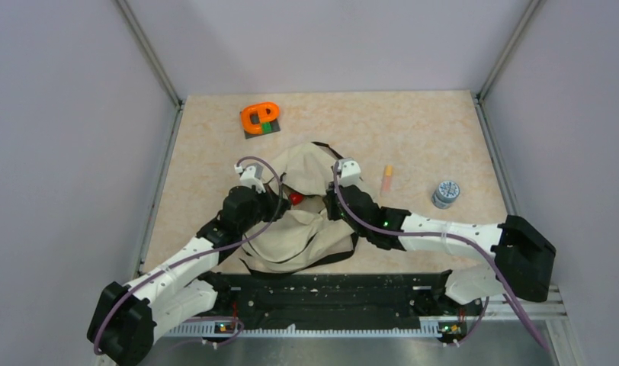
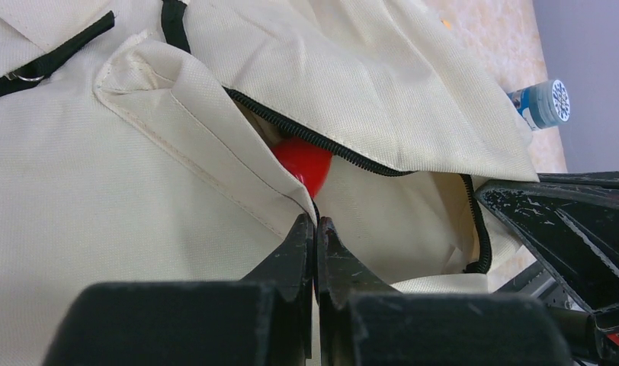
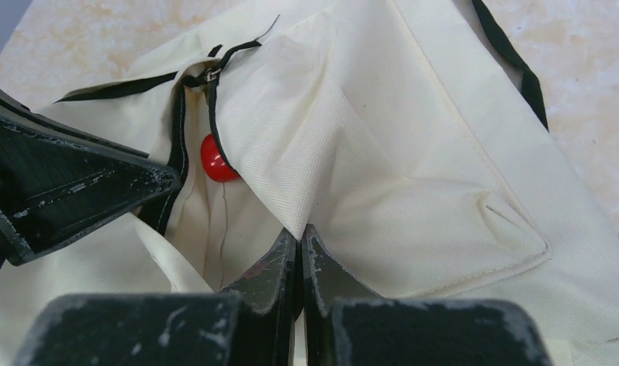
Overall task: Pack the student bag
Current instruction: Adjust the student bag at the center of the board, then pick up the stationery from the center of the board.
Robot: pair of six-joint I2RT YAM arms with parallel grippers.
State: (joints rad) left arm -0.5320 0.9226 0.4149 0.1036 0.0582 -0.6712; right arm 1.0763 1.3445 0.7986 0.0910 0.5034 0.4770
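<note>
You have the student bag point(image 1: 306, 171) lying mid-table toward the near edge, with the left gripper point(image 2: 315, 229) and the right gripper point(image 3: 299, 238) both clenched on its fabric, and a red round thing point(image 2: 306, 162) is already inside, while the orange thing point(image 1: 259, 118), the pink tube point(image 1: 386, 178) and the small jar point(image 1: 446, 193) wait outside.

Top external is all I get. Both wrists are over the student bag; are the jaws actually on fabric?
Observer: Left wrist view shows the left jaws shut on a fold of the student bag, right at the zipper edge.
Operator: And the right side?
Observer: In the right wrist view the right jaws are shut too, pinching a bag fold on the other side of the opening.
Operator: That red spot, in or out?
Observer: The red object sits inside the bag, behind the parted zipper teeth.
</note>
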